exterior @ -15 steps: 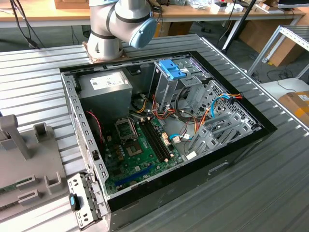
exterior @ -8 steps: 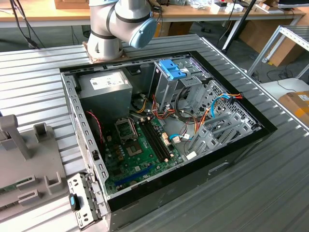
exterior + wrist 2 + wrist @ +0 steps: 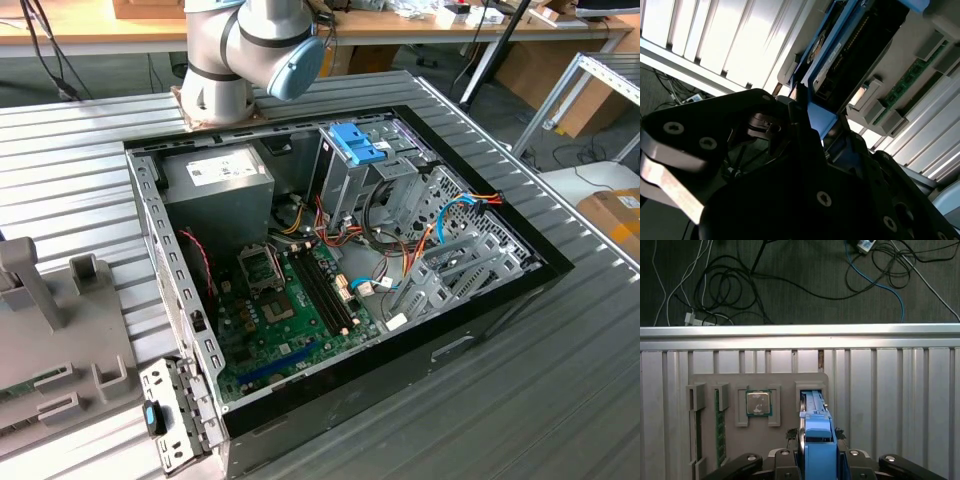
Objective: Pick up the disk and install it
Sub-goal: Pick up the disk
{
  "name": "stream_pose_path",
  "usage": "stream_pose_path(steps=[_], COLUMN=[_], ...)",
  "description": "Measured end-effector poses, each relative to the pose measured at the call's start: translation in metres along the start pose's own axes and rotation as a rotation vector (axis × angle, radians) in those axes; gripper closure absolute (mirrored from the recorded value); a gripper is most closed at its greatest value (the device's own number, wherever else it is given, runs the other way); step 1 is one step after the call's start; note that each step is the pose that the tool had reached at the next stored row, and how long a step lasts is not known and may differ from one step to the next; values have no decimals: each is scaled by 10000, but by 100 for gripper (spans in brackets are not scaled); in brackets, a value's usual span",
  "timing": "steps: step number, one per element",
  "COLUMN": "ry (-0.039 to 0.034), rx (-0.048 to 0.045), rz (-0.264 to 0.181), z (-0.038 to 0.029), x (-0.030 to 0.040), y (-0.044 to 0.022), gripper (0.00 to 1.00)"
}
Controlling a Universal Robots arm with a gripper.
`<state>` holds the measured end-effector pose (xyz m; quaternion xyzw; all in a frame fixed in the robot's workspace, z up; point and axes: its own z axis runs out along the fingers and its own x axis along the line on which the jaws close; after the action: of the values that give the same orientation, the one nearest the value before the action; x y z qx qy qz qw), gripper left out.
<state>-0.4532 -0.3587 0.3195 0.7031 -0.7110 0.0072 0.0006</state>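
The disk (image 3: 815, 410) is clamped edgewise by the hand (image 3: 818, 442) at the grey tray (image 3: 785, 382). The arm (image 3: 230, 50) is seen at the exterior view's upper left.

A ribbed aluminium table (image 3: 90, 140) spans the room's middle. In the exterior view a wooden desk (image 3: 100, 32) runs along twelve o'clock, and a cardboard box (image 3: 615, 215) sits at three o'clock. Loose cables (image 3: 902, 307) lie on the dark carpeted floor (image 3: 790, 300).
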Motion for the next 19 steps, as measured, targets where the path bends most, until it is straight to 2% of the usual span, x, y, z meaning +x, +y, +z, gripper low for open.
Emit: stream_pose_path(steps=[4,9,12,15,17,19], ry=[0,0,0,0,0,0], rx=[0,1,0,0,0,0], rz=[0,0,1,0,1,0], z=[-34,-142,-252,-436,-522,-679], x=[0,2,3,5,6,7], y=[0,-1,-2,-4,-5,-6], gripper=[63,63,63,63,63,63])
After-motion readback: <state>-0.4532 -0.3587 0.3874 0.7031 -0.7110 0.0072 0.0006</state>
